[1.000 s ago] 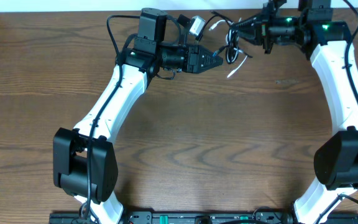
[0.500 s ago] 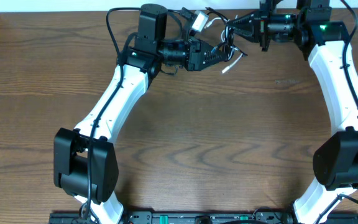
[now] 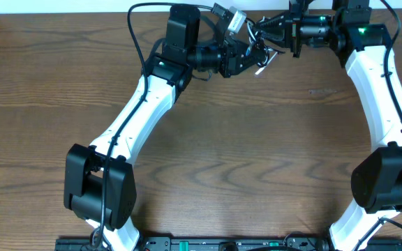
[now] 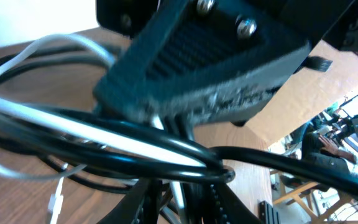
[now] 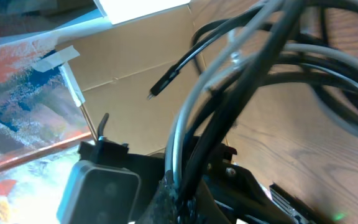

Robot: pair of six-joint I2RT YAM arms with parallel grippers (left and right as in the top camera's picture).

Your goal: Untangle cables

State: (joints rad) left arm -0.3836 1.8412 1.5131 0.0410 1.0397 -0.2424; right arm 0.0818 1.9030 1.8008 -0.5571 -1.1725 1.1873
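No legible txt, brand or nr in any view. Small pale markings on the black bar (image 3: 257,245) at the bottom edge of the overhead view are too tiny and blurred to make out.

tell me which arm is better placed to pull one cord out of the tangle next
Left, probably. The right claw is shut on the tangled thin black and white cords, anchoring them; the left claw sits among the loops, placed to draw one strand away.
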